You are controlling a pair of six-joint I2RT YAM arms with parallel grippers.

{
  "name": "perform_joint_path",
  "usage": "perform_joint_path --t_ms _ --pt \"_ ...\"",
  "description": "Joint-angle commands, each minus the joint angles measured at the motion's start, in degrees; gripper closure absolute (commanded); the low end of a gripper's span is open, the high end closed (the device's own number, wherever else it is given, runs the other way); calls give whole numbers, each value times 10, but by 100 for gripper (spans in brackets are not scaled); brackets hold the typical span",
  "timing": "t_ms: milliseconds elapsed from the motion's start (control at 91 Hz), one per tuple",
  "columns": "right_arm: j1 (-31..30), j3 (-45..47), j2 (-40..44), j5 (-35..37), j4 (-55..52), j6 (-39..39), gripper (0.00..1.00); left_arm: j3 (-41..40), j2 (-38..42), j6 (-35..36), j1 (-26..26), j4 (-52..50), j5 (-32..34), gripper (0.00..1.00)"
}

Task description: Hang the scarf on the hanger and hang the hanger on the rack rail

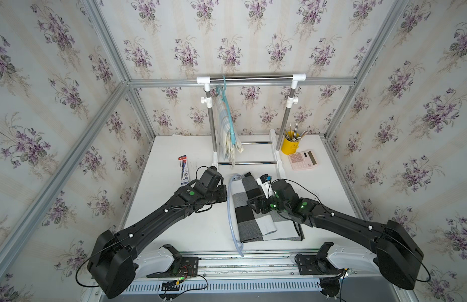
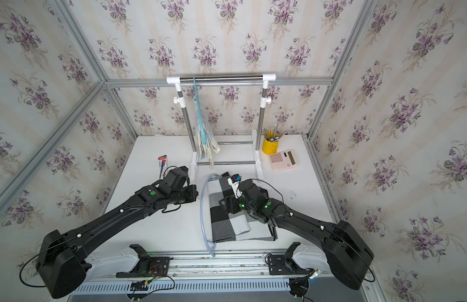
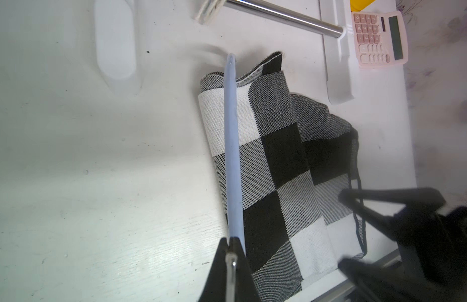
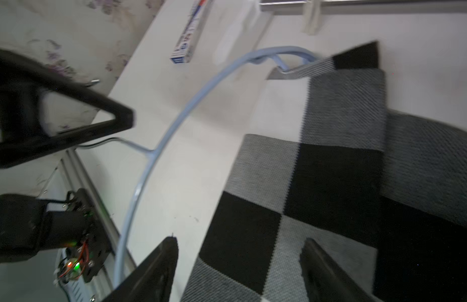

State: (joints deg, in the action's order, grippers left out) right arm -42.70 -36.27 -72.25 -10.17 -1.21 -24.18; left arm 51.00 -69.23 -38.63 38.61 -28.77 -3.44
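Note:
A black, grey and white checked scarf [image 1: 263, 222] [image 2: 227, 227] lies folded on the white table [image 1: 175, 222]. A light blue hanger [image 1: 229, 209] [image 2: 201, 209] curves along its left edge, with its far end tucked into the scarf's fold. My left gripper [image 1: 226, 196] [image 3: 231, 251] is shut on the hanger's metal hook; the blue hanger [image 3: 231, 157] runs straight out from the jaws over the scarf [image 3: 279, 157]. My right gripper [image 1: 253, 205] [image 4: 240, 243] hovers open above the scarf [image 4: 332, 170], with nothing between its fingers. The hanger [image 4: 175, 123] arcs past it above the table.
A clothes rack [image 1: 250, 78] stands at the back, with a teal hanger [image 1: 227, 109] carrying a pale plaid cloth. A yellow pen cup [image 1: 290, 146] and a pink calculator [image 1: 303, 160] sit at the back right. A pen pack [image 1: 183, 170] lies left of the rack.

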Motion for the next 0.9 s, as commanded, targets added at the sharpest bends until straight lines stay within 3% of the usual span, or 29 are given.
perform_joint_path --t_ms 0,363,780,890 --pt "47 -1 -37 4 -56 -20 27 -1 7 5 0 -24 18 100" --pt "64 4 -149 -72 1 -35 36 11 11 9 0 -53 23 100" --pt "64 37 -151 -260 164 -114 39 97 21 50 0 -155 20 100" --pt "64 39 -169 -281 200 -139 40 129 21 62 0 -186 21 100"
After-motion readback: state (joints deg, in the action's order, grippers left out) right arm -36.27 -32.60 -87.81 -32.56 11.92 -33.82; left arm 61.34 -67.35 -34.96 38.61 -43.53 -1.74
